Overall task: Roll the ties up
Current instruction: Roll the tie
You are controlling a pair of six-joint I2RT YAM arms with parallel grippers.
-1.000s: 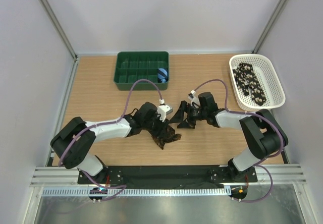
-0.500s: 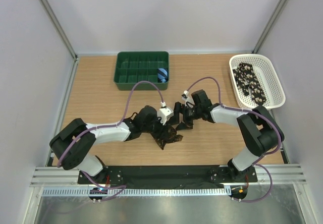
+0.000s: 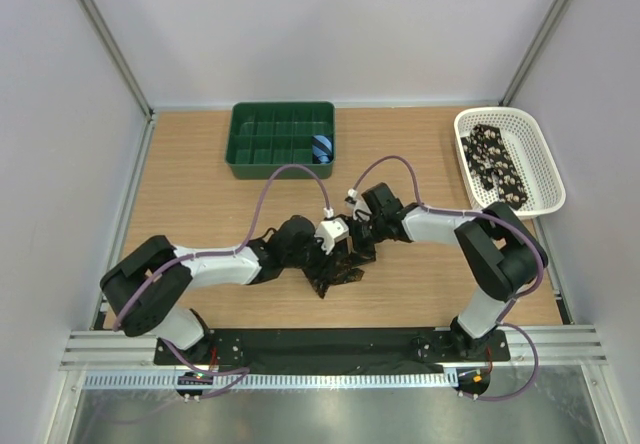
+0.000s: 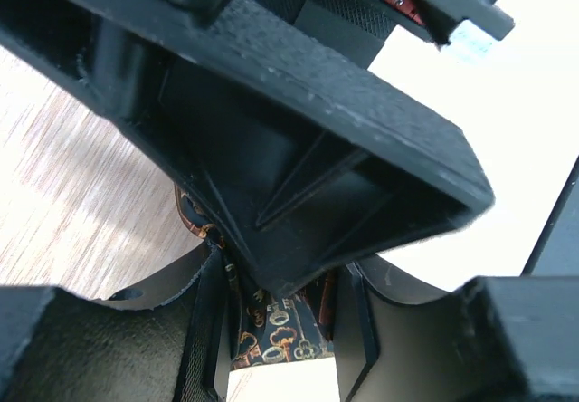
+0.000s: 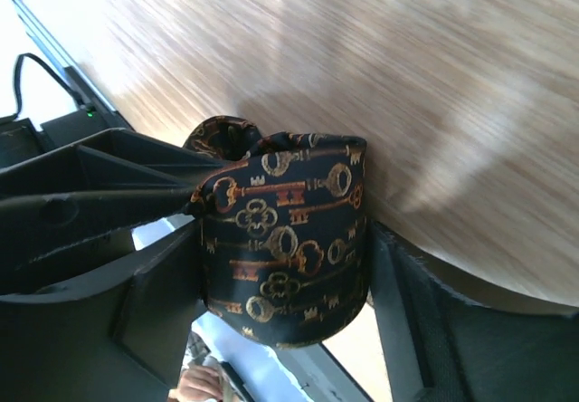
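A dark tie point(image 3: 335, 276) patterned with gold keys is partly rolled at the table's middle, its loose end lying crumpled on the wood. My left gripper point(image 3: 340, 242) is shut on the roll; in the left wrist view the tie point(image 4: 276, 320) sits squeezed between my left gripper's point(image 4: 279, 343) fingers. My right gripper point(image 3: 358, 244) meets it from the right. In the right wrist view the rolled tie point(image 5: 285, 239) fills the gap of my right gripper point(image 5: 285, 307), both fingers touching its sides. A second tie point(image 3: 495, 164), black with pale spots, lies in the white basket point(image 3: 551, 169).
A green compartment tray point(image 3: 262, 139) stands at the back with a small blue striped roll point(image 3: 321, 148) in its right-hand cell. The white basket is at the back right. Both arms cross the table's middle, and cables arch over them.
My right gripper has moved left to the roll in the left gripper and its jaws have narrowed round it. The left gripper has stayed nearly in place with the tie.
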